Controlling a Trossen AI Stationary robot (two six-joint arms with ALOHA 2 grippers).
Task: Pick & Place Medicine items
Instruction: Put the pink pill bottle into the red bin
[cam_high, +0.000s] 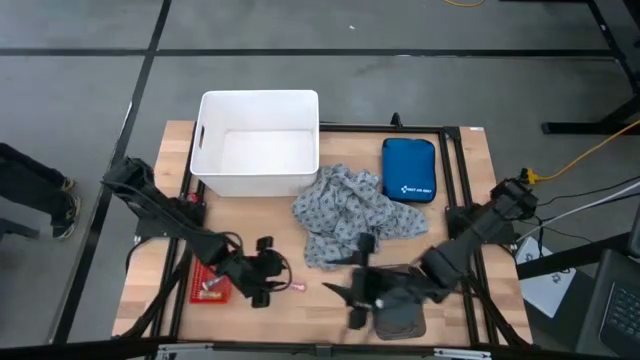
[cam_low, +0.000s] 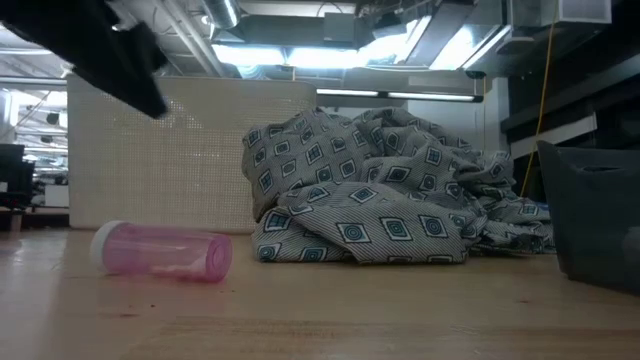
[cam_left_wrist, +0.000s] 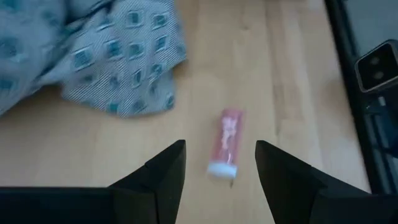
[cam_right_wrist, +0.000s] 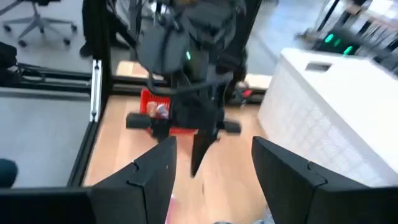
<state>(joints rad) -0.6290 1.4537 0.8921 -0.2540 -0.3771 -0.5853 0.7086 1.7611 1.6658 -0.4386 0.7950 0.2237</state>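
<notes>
A pink tube with a white cap (cam_left_wrist: 225, 144) lies on its side on the wooden table, also seen in the high view (cam_high: 298, 287) and the low view (cam_low: 165, 250). My left gripper (cam_high: 272, 272) hovers open just left of it, its two fingers (cam_left_wrist: 168, 168) standing apart on either side of the tube without touching it. My right gripper (cam_high: 345, 290) is raised near the table's front edge, open and holding nothing, facing the left arm. The red mesh basket (cam_high: 210, 285) at the front left holds a few small items.
A crumpled grey patterned cloth (cam_high: 350, 215) lies mid-table, just beyond the tube. A white bin (cam_high: 258, 140) stands at the far left-centre, with a blue zipped pouch (cam_high: 408, 170) to its right. A dark grey object (cam_high: 400, 318) sits under the right arm at the front edge.
</notes>
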